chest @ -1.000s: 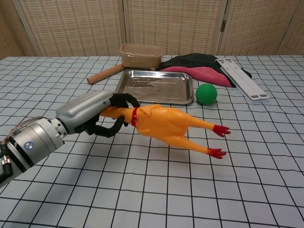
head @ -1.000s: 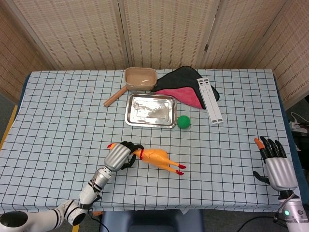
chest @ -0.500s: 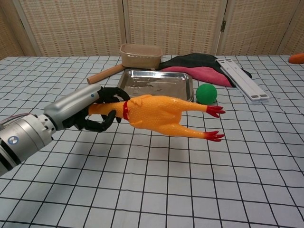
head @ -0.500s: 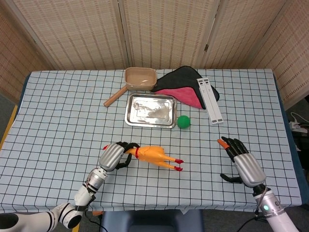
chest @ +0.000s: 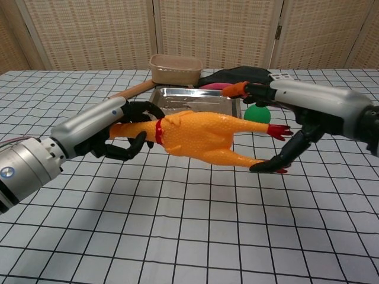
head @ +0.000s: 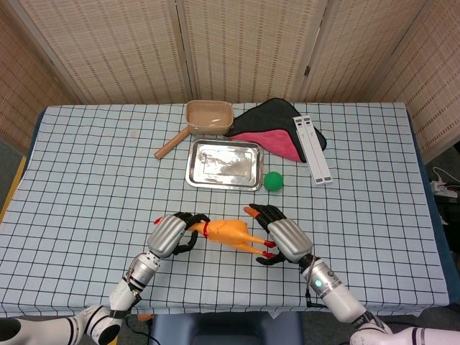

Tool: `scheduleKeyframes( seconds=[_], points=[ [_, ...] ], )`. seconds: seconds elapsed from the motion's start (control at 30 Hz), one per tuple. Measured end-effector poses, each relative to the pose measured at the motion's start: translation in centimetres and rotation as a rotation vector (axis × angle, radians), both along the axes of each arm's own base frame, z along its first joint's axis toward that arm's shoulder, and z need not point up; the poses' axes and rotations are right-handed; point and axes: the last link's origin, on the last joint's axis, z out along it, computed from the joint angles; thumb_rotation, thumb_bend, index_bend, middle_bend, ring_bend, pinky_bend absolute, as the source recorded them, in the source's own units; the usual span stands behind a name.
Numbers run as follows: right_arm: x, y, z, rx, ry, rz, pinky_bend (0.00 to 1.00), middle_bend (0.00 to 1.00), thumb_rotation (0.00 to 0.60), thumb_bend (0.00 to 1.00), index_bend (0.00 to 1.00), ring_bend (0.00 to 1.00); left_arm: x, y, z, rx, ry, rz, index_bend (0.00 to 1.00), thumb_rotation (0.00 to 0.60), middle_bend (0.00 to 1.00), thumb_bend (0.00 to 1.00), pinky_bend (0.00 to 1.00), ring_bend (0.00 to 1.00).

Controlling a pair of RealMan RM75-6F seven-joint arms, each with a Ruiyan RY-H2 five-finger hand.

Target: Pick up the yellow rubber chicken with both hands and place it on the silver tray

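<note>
The yellow rubber chicken [head: 228, 233] [chest: 201, 136] hangs level above the checked tablecloth, head to the left, red feet to the right. My left hand [head: 171, 233] [chest: 112, 127] grips its head and neck. At the legs end my right hand [head: 282, 236] [chest: 302, 112] has spread fingers reaching over the body and a thumb under the lower red foot, not closed on it. The silver tray [head: 223, 164] [chest: 177, 100] lies empty further back, partly hidden by the chicken in the chest view.
A green ball [head: 272, 181] [chest: 257, 112] sits right of the tray. Behind the tray are a tan pan [head: 208, 115] with a wooden handle, a black and pink cloth [head: 277, 129] and a white strip [head: 313, 149].
My right hand has swept in from the right edge to the chicken's legs. The left hand has lifted the chicken off the table and levelled it.
</note>
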Motion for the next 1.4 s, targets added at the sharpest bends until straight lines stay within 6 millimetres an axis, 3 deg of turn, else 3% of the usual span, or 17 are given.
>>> scheduleKeyframes(
  seconds=[0.07, 0.17, 0.27, 0.5, 0.53, 0.7, 0.83, 1.03, 1.07, 1.13, 1.17, 1.2, 1.27, 1.3, 1.4],
  points=[
    [1.0, -0.6, -1.4, 0.022, -0.02, -0.021, 0.11, 0.01, 0.6, 0.11, 0.01, 0.01, 0.1, 0.0, 0.2, 0.001, -0.004, -0.002, 0.76, 0.6, 0.59, 0.76, 0.46, 0.42],
    [2.3, -1.4, -3.3, 0.05, -0.051, -0.052, 0.25, 0.07, 0.6, 0.11, 0.11, 0.08, 0.3, -0.1, 0.4, 0.001, -0.007, -0.006, 0.76, 0.6, 0.59, 0.76, 0.46, 0.42],
    [3.3, -2.3, -4.4, 0.068, -0.066, -0.076, 0.41, 0.22, 0.6, 0.11, 0.25, 0.25, 0.4, -0.2, 0.6, 0.0, -0.011, -0.008, 0.76, 0.6, 0.59, 0.76, 0.46, 0.42],
    [4.4, -3.2, -5.0, 0.063, -0.114, -0.09, 0.94, 0.61, 0.6, 0.14, 0.77, 0.71, 0.6, -0.4, 0.8, -0.014, -0.029, -0.009, 0.76, 0.6, 0.59, 0.76, 0.46, 0.42],
    [4.5, -3.2, -4.9, 0.056, -0.12, -0.085, 0.97, 0.65, 0.6, 0.15, 0.84, 0.76, 0.5, -0.4, 0.8, -0.022, -0.031, -0.004, 0.76, 0.6, 0.59, 0.76, 0.46, 0.42],
    [4.6, -3.3, -4.5, 0.03, -0.146, -0.061, 1.0, 0.78, 0.6, 0.22, 0.97, 0.88, 0.5, -0.3, 0.8, -0.034, -0.028, 0.006, 0.76, 0.6, 0.59, 0.76, 0.46, 0.42],
    [4.6, -3.3, -3.8, 0.008, -0.137, -0.019, 1.0, 0.81, 0.6, 0.32, 0.98, 0.94, 0.4, -0.1, 0.8, -0.041, -0.035, 0.02, 0.76, 0.6, 0.59, 0.76, 0.46, 0.42],
    [4.2, -3.1, -2.8, -0.014, -0.099, 0.042, 1.0, 0.81, 0.6, 0.35, 0.98, 0.94, 0.7, -0.1, 0.8, -0.046, -0.04, 0.021, 0.76, 0.6, 0.59, 0.76, 0.46, 0.42],
    [4.3, -3.1, -2.7, -0.017, -0.104, 0.041, 1.0, 0.81, 0.6, 0.35, 0.97, 0.91, 0.7, -0.1, 0.8, -0.046, -0.04, 0.02, 0.76, 0.6, 0.59, 0.77, 0.46, 0.42],
    [4.2, -3.0, -2.7, -0.01, -0.109, 0.036, 0.93, 0.7, 0.6, 0.33, 0.79, 0.74, 0.7, -0.1, 0.9, -0.043, -0.039, 0.018, 0.76, 0.6, 0.59, 0.77, 0.46, 0.42],
    [4.2, -2.9, -2.7, 0.001, -0.11, 0.033, 0.8, 0.55, 0.6, 0.3, 0.56, 0.57, 0.7, -0.1, 0.9, -0.042, -0.039, 0.018, 0.76, 0.6, 0.59, 0.77, 0.46, 0.42],
    [4.1, -2.8, -2.7, 0.016, -0.109, 0.029, 0.61, 0.33, 0.6, 0.25, 0.26, 0.35, 0.7, -0.1, 1.0, -0.042, -0.039, 0.019, 0.76, 0.6, 0.59, 0.77, 0.46, 0.42],
    [3.8, -2.7, -2.7, 0.058, -0.096, 0.024, 0.39, 0.08, 0.6, 0.19, 0.03, 0.12, 0.6, 0.0, 1.1, -0.04, -0.037, 0.024, 0.76, 0.6, 0.59, 0.77, 0.46, 0.42],
    [3.7, -2.6, -2.7, 0.076, -0.089, 0.023, 0.3, 0.01, 0.6, 0.16, 0.0, 0.03, 0.5, 0.0, 1.2, -0.039, -0.036, 0.027, 0.76, 0.6, 0.59, 0.77, 0.46, 0.42],
    [3.5, -2.7, -2.5, 0.111, -0.09, 0.018, 0.19, 0.0, 0.6, 0.09, 0.0, 0.0, 0.2, 0.2, 1.4, -0.035, -0.038, 0.041, 0.76, 0.6, 0.59, 0.77, 0.46, 0.42]
  ],
)
